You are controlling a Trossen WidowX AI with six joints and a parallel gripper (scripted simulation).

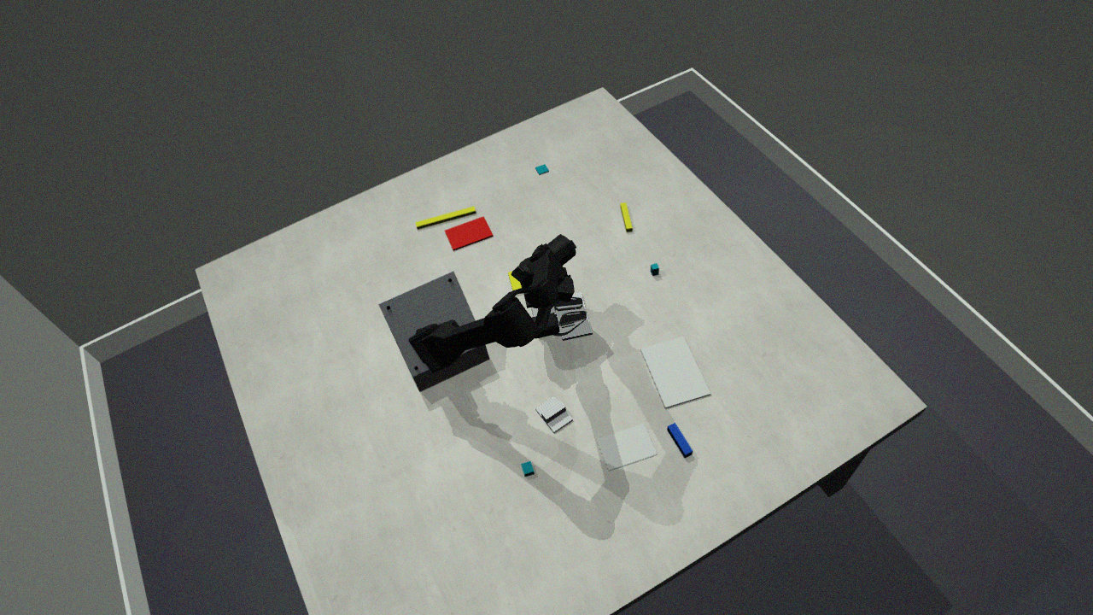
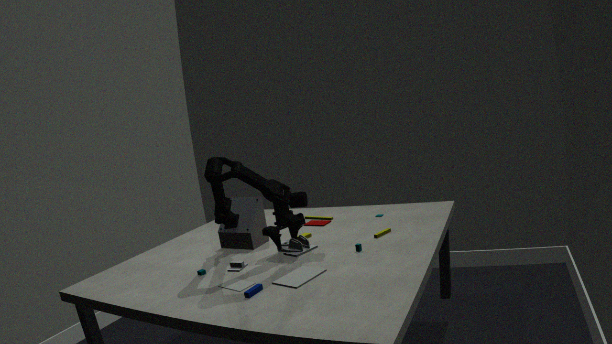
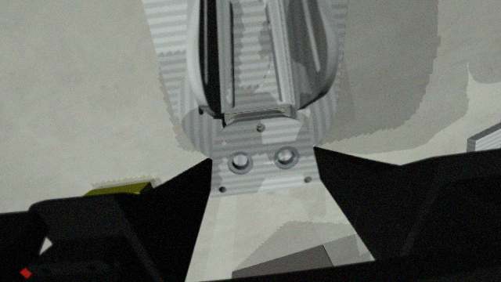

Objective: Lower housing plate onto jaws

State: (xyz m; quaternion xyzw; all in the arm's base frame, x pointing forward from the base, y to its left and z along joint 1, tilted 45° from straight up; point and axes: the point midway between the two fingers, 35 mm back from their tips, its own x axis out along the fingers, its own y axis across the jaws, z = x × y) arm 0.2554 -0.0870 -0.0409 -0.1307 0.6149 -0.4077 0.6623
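The grey housing plate (image 3: 263, 177) lies between the fingertips of my gripper (image 3: 261, 157) (image 2: 287, 243), which is shut on its side edges. Two round holes in the plate show pale round ends inside. Two upright jaws, the left one (image 3: 225, 59) and the right one (image 3: 285, 59), extend from the plate's far end, side by side with a gap between them. They stand over a flat base (image 3: 168, 37) (image 2: 306, 250) on the table. The plate looks about level in the wrist view. Its underside, the stubs and any gap beneath it are hidden.
A yellow block (image 1: 514, 282) (image 3: 121, 189) lies close beside one finger. A dark grey box (image 1: 428, 298) (image 2: 252, 213) is at the arm's base. A stepped white piece (image 1: 553, 409) (image 2: 236, 265), a white panel (image 1: 676, 372) (image 2: 299, 276) and a blue bar (image 1: 680, 440) (image 2: 253, 290) lie nearby.
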